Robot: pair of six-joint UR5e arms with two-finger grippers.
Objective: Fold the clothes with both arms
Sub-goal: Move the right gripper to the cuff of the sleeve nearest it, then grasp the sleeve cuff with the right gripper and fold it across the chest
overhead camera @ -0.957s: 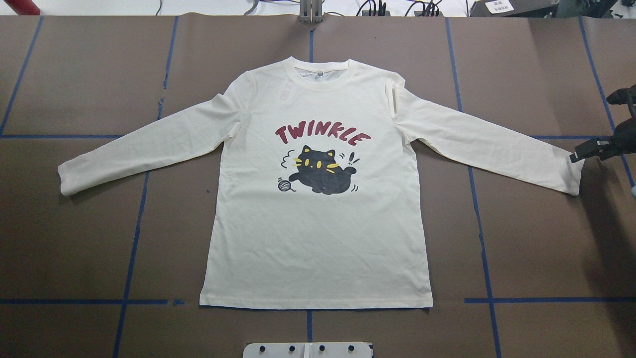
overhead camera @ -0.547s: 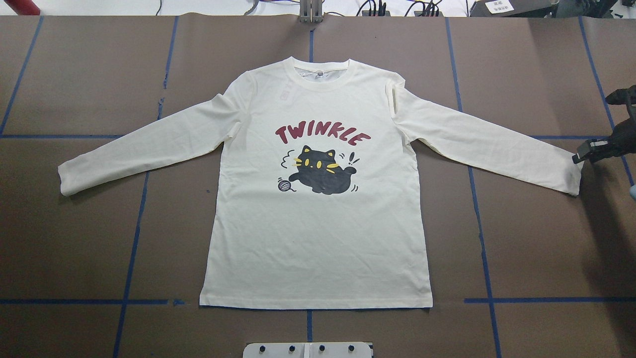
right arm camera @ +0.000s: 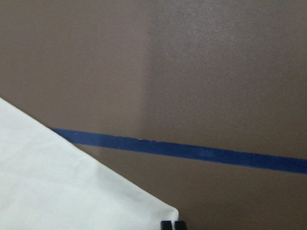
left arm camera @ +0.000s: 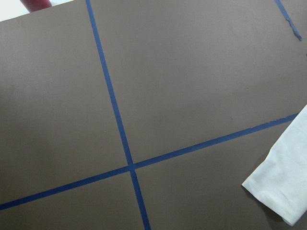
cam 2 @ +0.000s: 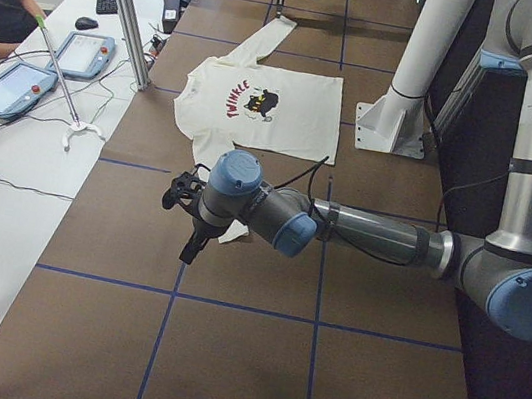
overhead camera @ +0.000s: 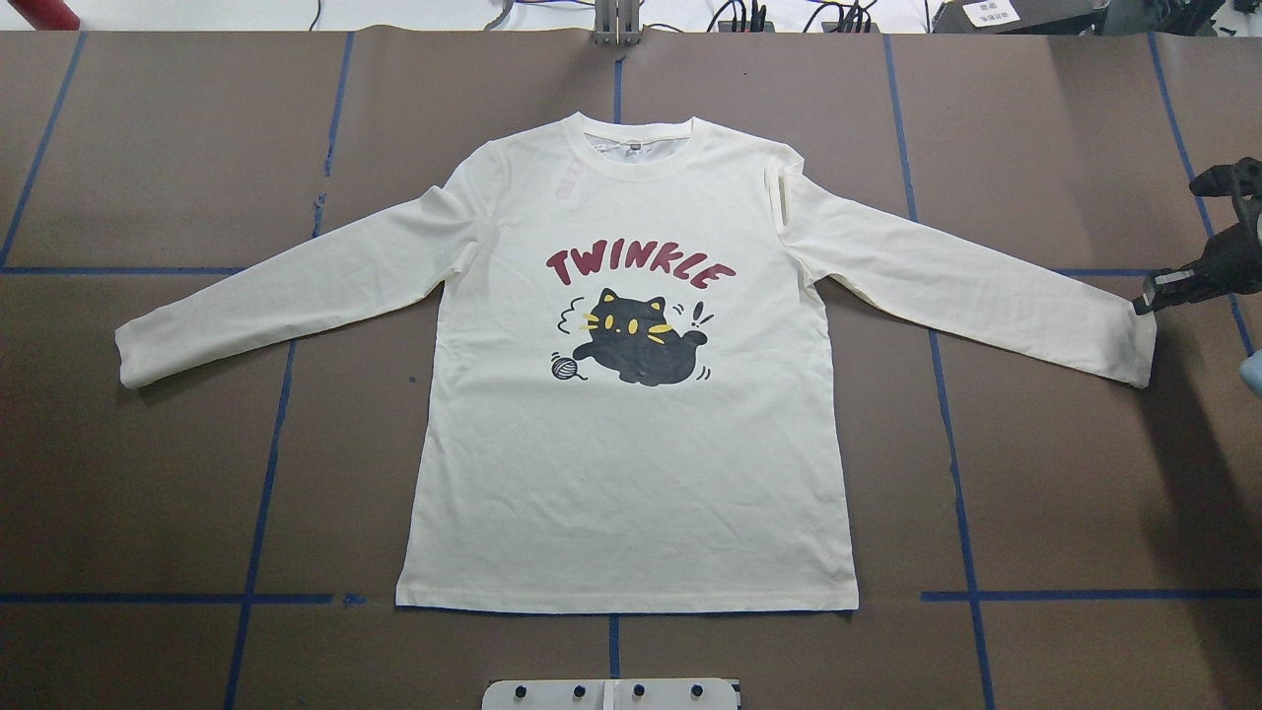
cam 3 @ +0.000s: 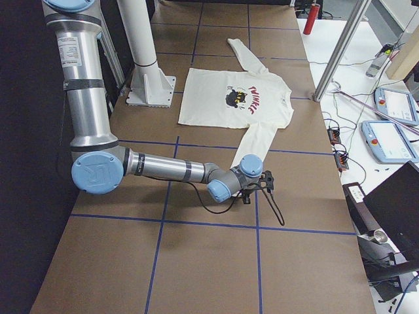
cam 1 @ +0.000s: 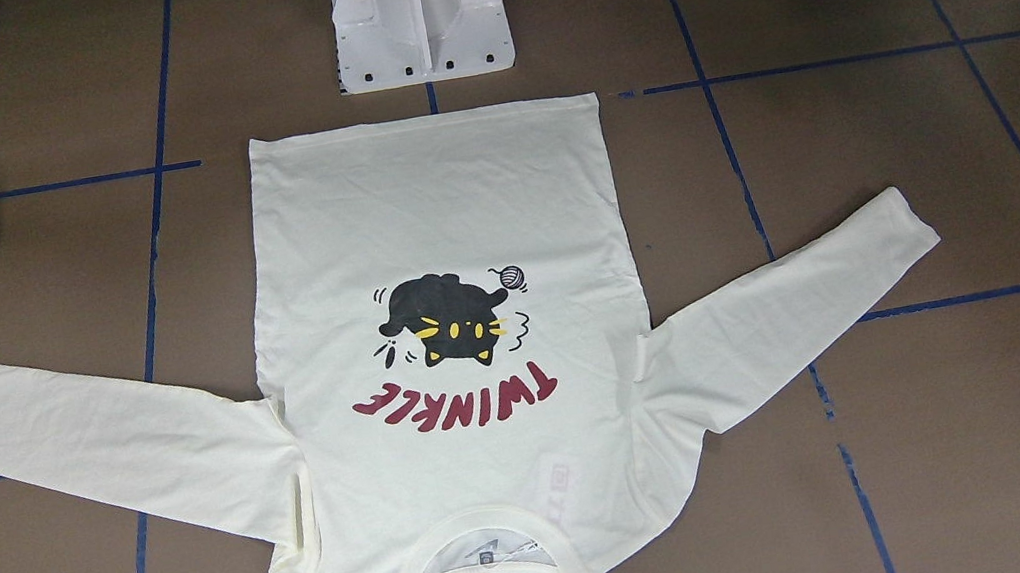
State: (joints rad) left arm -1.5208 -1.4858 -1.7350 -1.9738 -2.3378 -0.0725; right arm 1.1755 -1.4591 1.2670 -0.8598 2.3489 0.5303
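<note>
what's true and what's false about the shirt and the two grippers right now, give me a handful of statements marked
1. The shirt lies print side up. True.
2. Both sleeves are folded across the body. False: they are spread out to the sides, flat on the table.
3. The right gripper is at a sleeve's cuff. True.
4. The left gripper holds the other cuff. False: that cuff lies alone, with no gripper on it.
5. The collar points at the white pedestal. False: the hem is nearest it.
</note>
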